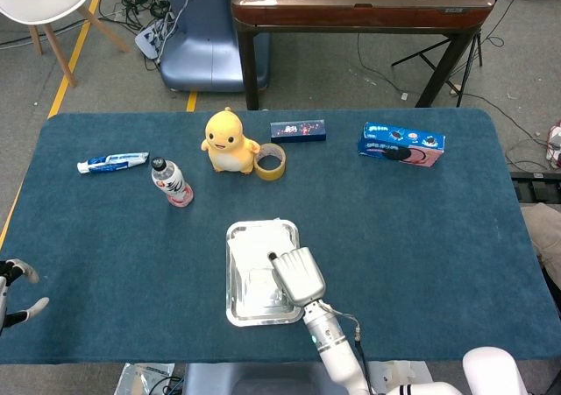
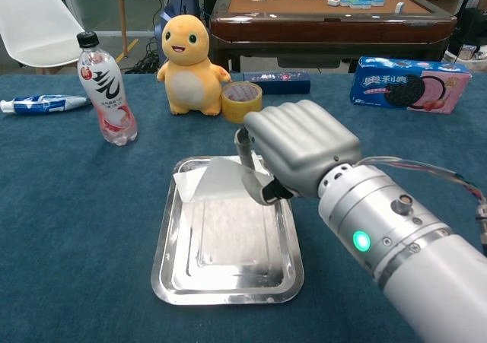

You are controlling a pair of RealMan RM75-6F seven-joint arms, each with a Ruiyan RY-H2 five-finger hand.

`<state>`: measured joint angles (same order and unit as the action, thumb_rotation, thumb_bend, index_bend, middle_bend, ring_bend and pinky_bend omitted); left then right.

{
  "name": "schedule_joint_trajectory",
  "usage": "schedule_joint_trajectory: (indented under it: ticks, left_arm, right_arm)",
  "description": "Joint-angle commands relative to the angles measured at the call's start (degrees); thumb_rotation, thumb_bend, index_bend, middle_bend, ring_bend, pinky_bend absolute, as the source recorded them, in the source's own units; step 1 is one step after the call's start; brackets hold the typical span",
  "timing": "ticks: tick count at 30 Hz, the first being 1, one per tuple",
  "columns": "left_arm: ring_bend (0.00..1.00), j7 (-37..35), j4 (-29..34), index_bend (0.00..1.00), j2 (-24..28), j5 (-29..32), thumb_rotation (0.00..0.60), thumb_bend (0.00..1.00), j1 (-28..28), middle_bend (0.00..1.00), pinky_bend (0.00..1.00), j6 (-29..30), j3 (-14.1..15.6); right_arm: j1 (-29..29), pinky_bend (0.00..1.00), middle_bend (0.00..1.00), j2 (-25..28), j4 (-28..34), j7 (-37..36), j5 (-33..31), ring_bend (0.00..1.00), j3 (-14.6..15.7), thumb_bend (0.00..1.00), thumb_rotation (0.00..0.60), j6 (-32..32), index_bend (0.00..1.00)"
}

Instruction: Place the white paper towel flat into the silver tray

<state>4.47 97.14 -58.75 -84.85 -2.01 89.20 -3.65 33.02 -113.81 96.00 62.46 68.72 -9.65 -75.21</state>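
Now | right robot hand (image 2: 300,154) pinching towel (image 2: 221,206) corner over tray (image 2: 163,271) | lower, smooth flat, then release | left robot hand (image 1: 13,292) spread, idle at desk edge.

White paper towel (image 2: 221,206) lies in the silver tray (image 2: 169,271) (near edge lifted).
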Motion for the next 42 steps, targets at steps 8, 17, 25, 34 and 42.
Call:
schedule_joint_trajectory:
  ticks: [8, 17, 25, 34, 42]
  left_arm:
    - [0.38, 0.0, 0.07, 0.56, -0.03, -0.1, 0.6, 0.07, -0.01, 0.48, 0.68, 0.06, 0.03]
    - [0.38, -0.3, 0.2, 0.56, 0.18, -0.2, 0.6, 0.07, 0.11, 0.48, 0.68, 0.38, -0.01]
    - [0.38, -0.37, 0.28, 0.56, 0.31, -0.35, 0.6, 0.07, 0.17, 0.48, 0.68, 0.5, 0.03]
    - [0.38, -0.27, 0.26, 0.56, 0.26, -0.29, 0.6, 0.07, 0.15, 0.48, 0.68, 0.44, 0.03]
    - [0.38, -0.29, 0.23, 0.56, 0.26, -0.32, 0.6, 0.07, 0.15, 0.48, 0.68, 0.45, 0.03]
  right_arm:
    - [0.26, 1.0, 1.0, -1.6, 0.71, -0.57, -0.19, 1.0, 0.84, 0.5, 0.6, -0.29, 0.64]
    - [0.4, 1.0, 1.0, -3.27, 0.46, -0.5, -1.52, 1.0, 1.0, 0.5, 0.6, -0.23, 0.64]
    - [0.43, 1.0, 1.0, -3.26, 2.04, -0.66, -2.05, 1.0, 1.49, 0.48, 0.6, -0.05, 0.62]
    - [0.67, 1.0, 1.0, -1.76, 4.67, -1.3, -2.54, 1.0, 2.06, 0.14, 0.6, 0.86, 0.44]
    - [0.93, 1.0, 1.0, -0.74, 6.36, -1.7, -2.64, 1.0, 2.67, 0.0, 0.6, 1.36, 0.34]
